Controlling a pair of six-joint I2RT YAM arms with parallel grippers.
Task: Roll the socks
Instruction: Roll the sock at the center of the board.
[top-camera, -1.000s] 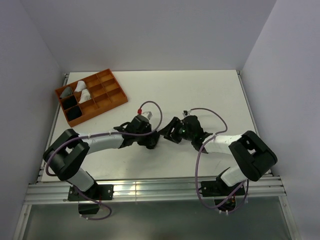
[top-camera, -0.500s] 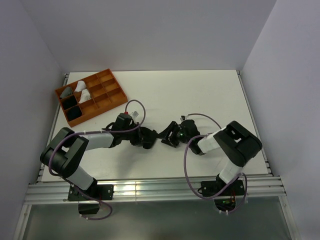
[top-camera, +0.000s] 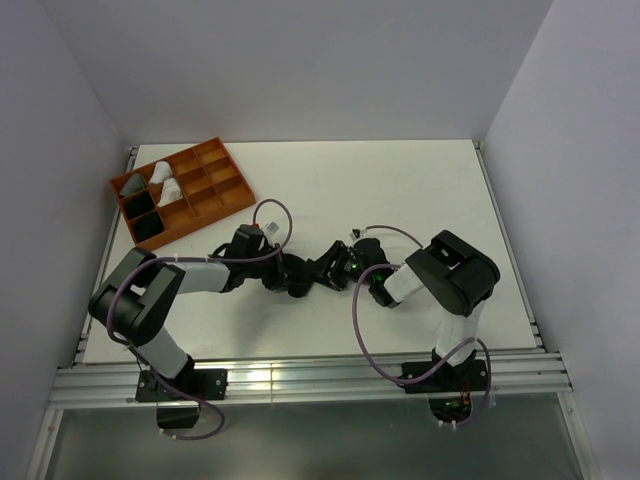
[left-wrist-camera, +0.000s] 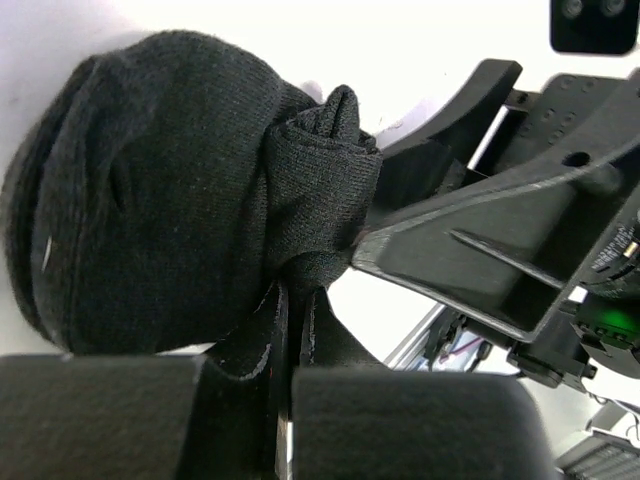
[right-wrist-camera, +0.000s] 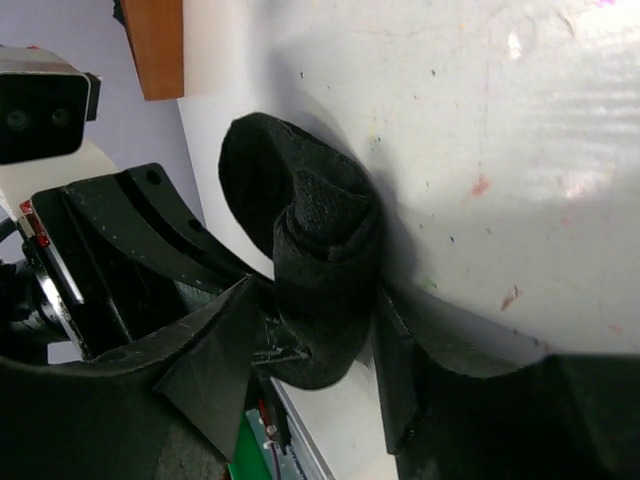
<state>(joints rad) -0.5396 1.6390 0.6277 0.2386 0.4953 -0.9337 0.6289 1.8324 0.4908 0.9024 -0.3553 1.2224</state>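
Left gripper (left-wrist-camera: 293, 310) clenched on a fold of the black sock roll (left-wrist-camera: 150, 190), mid-table (top-camera: 400, 190), nearer half; right gripper (right-wrist-camera: 320, 298) straddles the roll, can't tell if clamped.

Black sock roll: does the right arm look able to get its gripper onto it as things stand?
Probably yes: the right gripper has a finger on each side of the sock roll; the left gripper, pinching its fabric, leaves room.
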